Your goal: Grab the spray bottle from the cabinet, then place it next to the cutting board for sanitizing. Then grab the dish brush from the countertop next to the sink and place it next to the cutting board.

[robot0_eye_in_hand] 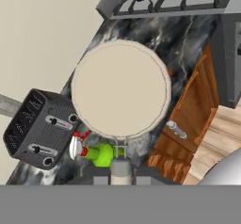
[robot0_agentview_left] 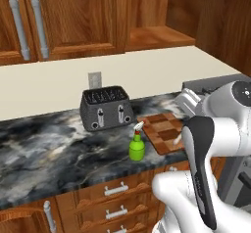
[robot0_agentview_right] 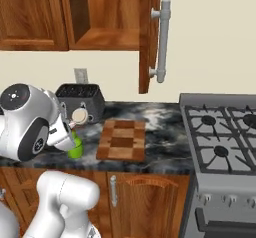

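The tool [robot0_eye_in_hand: 121, 167] sits low in the hand view, just by the spray bottle [robot0_agentview_left: 137, 146]; I cannot tell whether it is spread or pinching. The bottle stands upright on the table [robot0_agentview_left: 44, 144], just beside the cutting board [robot0_agentview_right: 121, 139], where the sanitizing step wants it. Beyond stand the toaster [robot0_agentview_left: 107, 108] and the cabinet [robot0_agentview_right: 107, 14], its door open.

Home kitchen: wood wall cabinet [robot0_agentview_left: 73, 16], marble countertop [robot0_agentview_left: 44, 149], toaster [robot0_agentview_left: 106, 108], gas stove [robot0_agentview_right: 222, 132], drawers below.
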You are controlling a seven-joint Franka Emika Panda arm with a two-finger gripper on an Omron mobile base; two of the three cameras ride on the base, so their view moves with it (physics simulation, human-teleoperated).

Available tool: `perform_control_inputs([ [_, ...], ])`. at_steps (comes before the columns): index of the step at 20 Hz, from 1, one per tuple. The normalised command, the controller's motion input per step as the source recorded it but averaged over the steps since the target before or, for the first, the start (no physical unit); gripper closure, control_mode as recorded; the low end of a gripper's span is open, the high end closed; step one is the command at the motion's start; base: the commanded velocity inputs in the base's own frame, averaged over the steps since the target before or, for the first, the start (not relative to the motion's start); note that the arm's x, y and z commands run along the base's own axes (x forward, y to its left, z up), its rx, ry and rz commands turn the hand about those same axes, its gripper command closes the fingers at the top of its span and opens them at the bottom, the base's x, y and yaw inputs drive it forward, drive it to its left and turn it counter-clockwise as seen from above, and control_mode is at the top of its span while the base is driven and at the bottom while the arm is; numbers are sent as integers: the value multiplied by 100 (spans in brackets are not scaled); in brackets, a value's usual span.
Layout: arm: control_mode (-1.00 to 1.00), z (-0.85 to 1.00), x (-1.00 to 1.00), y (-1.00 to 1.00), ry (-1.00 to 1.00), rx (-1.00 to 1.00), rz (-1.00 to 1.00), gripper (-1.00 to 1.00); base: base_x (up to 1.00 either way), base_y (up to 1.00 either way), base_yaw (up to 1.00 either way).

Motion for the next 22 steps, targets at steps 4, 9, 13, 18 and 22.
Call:
perform_control_inputs([
  [4,100,0,0,0,0,0,0,100,51,-12,-13],
  [9,100,0,0,0,0,0,0,100,56,0,-19],
  [13,100,0,0,0,0,0,0,100,17,-1,-23],
  [18,100,0,0,0,0,0,0,100,24,0,-34],
  [22,-100,-9,17,0,0,0,-5,100,20,0,-6],
])
